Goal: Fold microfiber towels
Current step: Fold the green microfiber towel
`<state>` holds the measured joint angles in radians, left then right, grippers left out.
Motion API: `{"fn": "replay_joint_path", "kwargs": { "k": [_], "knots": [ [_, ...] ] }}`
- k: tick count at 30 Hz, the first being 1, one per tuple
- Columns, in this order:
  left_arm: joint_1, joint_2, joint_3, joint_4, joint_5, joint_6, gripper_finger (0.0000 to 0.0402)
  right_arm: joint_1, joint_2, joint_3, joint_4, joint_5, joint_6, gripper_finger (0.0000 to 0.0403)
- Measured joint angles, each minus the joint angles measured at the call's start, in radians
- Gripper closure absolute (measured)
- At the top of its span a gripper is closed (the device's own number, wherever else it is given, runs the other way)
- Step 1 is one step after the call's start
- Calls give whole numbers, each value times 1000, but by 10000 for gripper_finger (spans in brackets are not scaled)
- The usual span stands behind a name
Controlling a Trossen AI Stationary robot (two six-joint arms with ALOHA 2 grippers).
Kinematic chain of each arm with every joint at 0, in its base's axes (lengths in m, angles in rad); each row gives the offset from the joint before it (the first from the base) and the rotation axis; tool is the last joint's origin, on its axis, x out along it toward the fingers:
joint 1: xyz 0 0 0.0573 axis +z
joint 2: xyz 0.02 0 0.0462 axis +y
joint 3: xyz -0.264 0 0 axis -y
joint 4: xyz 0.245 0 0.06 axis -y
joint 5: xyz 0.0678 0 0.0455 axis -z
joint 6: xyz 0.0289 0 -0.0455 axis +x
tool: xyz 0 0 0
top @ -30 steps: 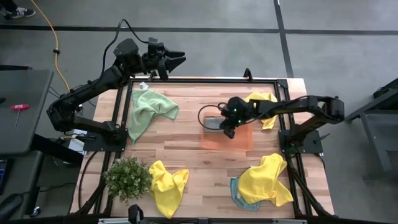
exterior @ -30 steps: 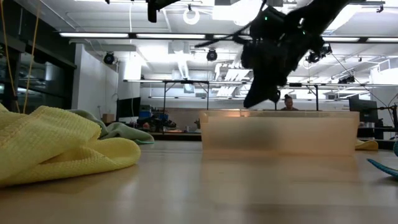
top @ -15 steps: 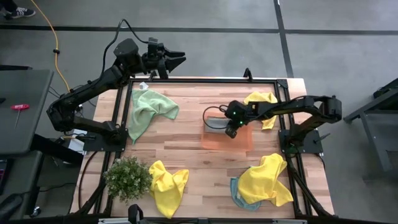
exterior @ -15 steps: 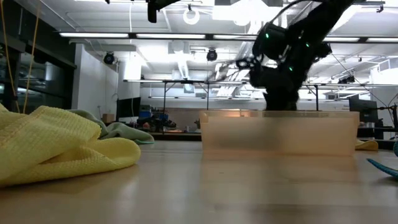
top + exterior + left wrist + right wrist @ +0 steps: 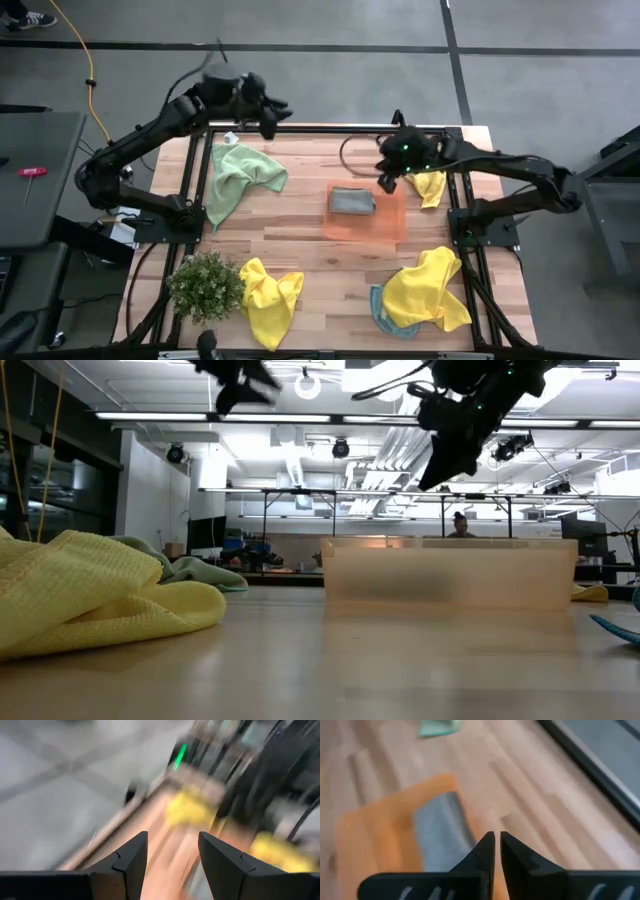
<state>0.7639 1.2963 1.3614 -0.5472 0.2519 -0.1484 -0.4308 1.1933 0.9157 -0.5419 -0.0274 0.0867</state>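
High view showed the right gripper, clenched and empty, nearer the yellow towel just beside it than the left gripper, which gaped empty.

The right gripper hangs raised over the counter's far right part, jaws nearly together and empty. The left gripper hovers at the far left edge, jaws apart, holding nothing.

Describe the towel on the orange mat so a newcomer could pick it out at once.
Start at the orange mat in the middle of the wooden table. On its far part lies a small grey towel, folded into a neat rectangle; every other towel lies crumpled and is yellow, green or teal.
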Motion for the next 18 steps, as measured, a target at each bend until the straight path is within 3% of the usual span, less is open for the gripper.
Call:
{"fn": "replay_joint_path", "kwargs": {
  "k": [4,9,13,18],
  "knots": [
    [-40,37,37,-426,-116,37,237,-63,-25,-3,20,3,9,381],
    [-139,64,-19,-805,-236,-119,237,-99,-23,-3,70,-3,12,381],
    [-235,65,-85,-970,-271,-293,237,-106,-22,-3,107,-6,11,381],
    [-342,65,-218,-994,-241,-458,237,-106,-22,-3,122,-6,10,381]
  ]
}}
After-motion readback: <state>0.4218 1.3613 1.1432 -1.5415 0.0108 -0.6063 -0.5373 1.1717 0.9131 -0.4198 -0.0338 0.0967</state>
